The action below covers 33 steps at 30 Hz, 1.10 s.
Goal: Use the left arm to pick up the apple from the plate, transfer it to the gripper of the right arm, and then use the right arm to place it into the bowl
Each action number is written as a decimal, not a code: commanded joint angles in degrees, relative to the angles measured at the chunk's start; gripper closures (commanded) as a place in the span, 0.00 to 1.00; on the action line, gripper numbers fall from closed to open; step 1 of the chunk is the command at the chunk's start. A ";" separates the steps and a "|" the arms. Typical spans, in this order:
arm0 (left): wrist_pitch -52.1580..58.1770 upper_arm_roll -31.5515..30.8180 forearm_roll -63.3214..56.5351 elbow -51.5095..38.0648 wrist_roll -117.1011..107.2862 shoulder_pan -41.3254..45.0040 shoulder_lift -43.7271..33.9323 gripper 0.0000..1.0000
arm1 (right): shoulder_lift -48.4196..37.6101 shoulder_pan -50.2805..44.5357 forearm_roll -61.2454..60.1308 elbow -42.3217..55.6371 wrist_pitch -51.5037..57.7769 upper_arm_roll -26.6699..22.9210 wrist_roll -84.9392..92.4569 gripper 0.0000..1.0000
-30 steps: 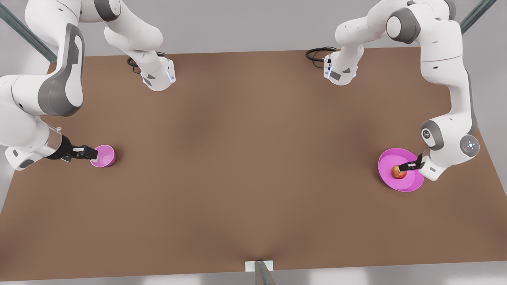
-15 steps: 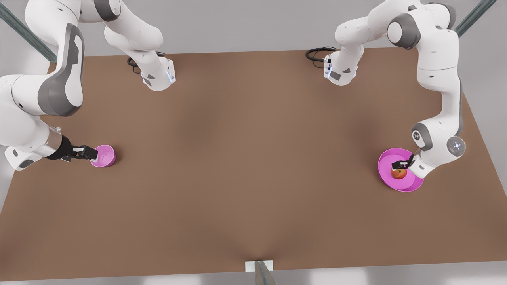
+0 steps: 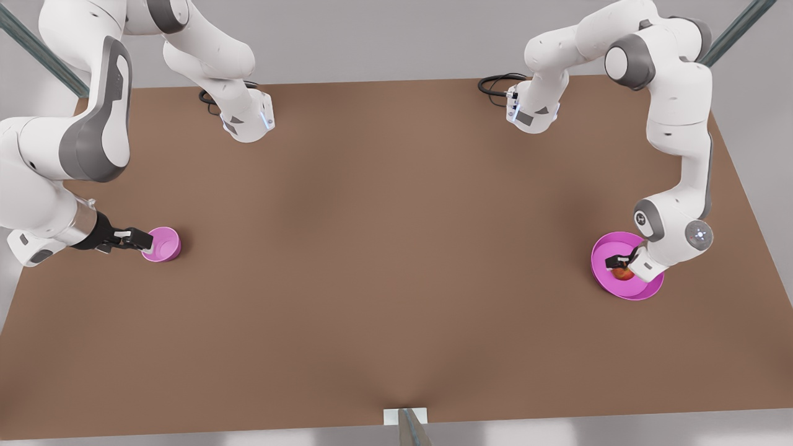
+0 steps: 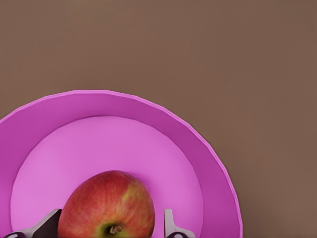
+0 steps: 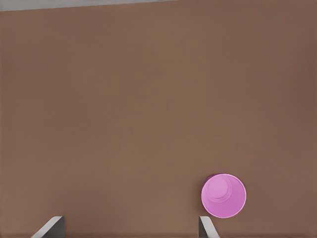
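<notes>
The red and yellow apple [image 3: 623,272] [image 4: 109,206] lies on the wide pink plate [image 3: 644,288] [image 4: 99,106] at the front view's right. My left gripper [image 3: 619,262] [image 4: 110,229] is down over the apple and open, one finger on each side of it. The small deep pink bowl [image 3: 165,243] [image 5: 223,195] stands at the front view's left. My right gripper [image 3: 144,240] [image 5: 129,229] waits there, open and holding nothing; in its wrist view the bowl looks small and off to one side of the fingers.
Both arm bases [image 3: 248,121] [image 3: 531,111] stand at the table's back edge with black cables [image 3: 495,83] beside them. A small white bracket [image 3: 406,416] sits at the front edge. Bare brown tabletop [image 3: 396,248] stretches between bowl and plate.
The left arm has dropped and its gripper has come down from beside the apple until its fingers straddle it. The apple, bowl and right arm have not moved.
</notes>
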<state>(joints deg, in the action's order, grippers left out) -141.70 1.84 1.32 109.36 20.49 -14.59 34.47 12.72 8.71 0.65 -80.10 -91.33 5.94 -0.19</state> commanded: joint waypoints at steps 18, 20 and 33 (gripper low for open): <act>-2.00 0.00 -0.09 -0.11 2.28 0.00 1.21 0.26 | -0.06 0.08 -0.04 0.03 0.02 -0.05 0.10 0.00; -1.91 0.00 -0.09 -0.20 2.19 0.09 1.12 0.27 | -0.06 0.08 0.05 0.03 0.10 -0.23 0.19 0.00; 25.60 -19.24 22.31 -9.08 13.95 5.89 -10.57 0.35 | 1.61 -0.18 1.63 2.58 -0.25 0.21 -0.43 0.00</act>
<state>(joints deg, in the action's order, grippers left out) -123.38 -16.56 17.21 100.38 23.71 -9.61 24.08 14.34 8.68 2.26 -77.44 -91.39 6.08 -0.18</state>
